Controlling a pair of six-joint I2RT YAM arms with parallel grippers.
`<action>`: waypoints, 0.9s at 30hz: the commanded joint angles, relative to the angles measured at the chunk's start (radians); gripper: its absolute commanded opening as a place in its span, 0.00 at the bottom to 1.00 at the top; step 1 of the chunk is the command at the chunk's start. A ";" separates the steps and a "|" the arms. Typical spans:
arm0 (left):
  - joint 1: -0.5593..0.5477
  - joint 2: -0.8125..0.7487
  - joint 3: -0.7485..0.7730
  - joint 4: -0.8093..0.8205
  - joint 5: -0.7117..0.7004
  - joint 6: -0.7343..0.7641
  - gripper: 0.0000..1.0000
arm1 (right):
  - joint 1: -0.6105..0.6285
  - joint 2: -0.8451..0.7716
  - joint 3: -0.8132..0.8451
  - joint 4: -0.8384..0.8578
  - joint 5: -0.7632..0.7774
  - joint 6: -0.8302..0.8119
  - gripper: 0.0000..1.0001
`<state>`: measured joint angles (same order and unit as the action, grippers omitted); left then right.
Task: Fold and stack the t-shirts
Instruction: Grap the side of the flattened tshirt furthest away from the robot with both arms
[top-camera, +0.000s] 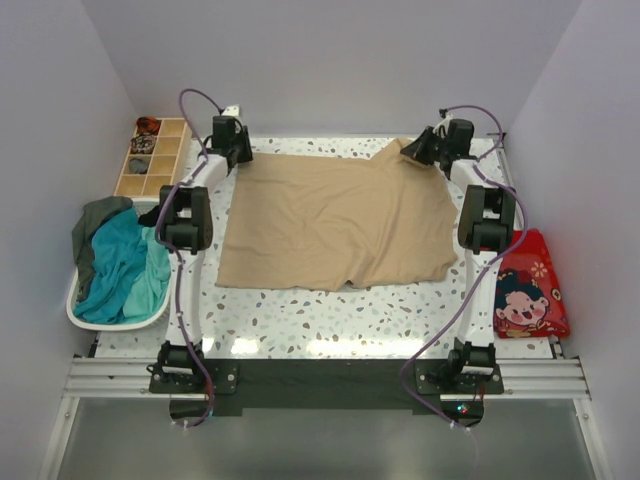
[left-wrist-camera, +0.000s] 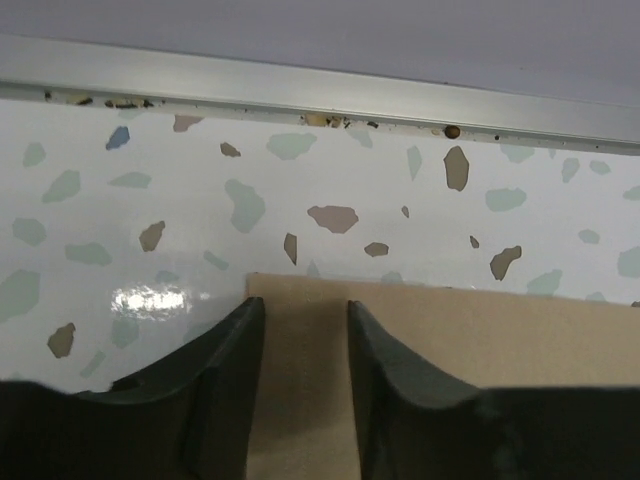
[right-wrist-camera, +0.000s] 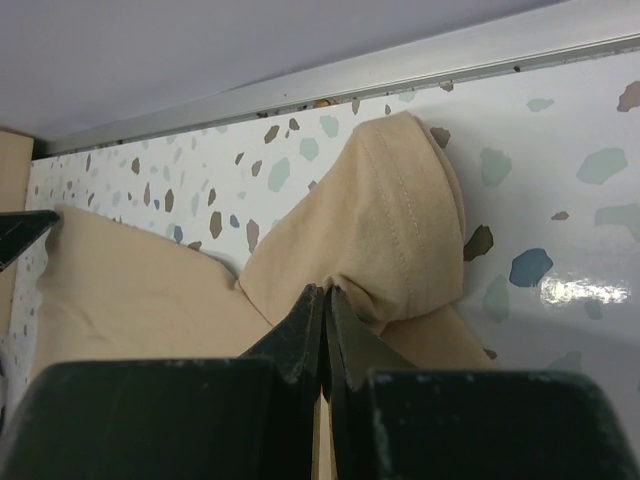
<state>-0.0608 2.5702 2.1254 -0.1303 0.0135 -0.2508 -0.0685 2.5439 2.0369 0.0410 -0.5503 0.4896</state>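
On the table (top-camera: 300, 315), beige t-shirt (top-camera: 335, 220) lengthwise left-to-right

Pale lavender walls (top-camera: 330, 60) on three sides, white terrazzo-speckled desk (top-camera: 300, 320), aluminium rail (left-wrist-camera: 320, 95) along its far edge, overhead-light glare (top-camera: 340, 347) near the front

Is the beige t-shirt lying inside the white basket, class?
No: the beige t-shirt lies spread on the table, while the white basket at the left holds a teal shirt and a dark shirt.

Bright, even overhead light; glare patches on table (top-camera: 330, 346); wrist views sharp.
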 joint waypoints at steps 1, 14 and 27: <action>0.007 0.019 0.059 -0.041 0.031 -0.012 0.56 | -0.005 -0.037 0.058 0.004 -0.023 -0.006 0.00; 0.006 0.068 0.174 -0.166 -0.010 0.016 0.49 | -0.005 -0.027 0.069 -0.003 -0.023 -0.002 0.01; 0.004 0.065 0.183 -0.250 -0.038 0.025 0.40 | -0.005 -0.028 0.069 -0.009 -0.027 0.000 0.01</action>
<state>-0.0612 2.6320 2.2761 -0.2977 0.0063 -0.2420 -0.0685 2.5439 2.0624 0.0299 -0.5507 0.4900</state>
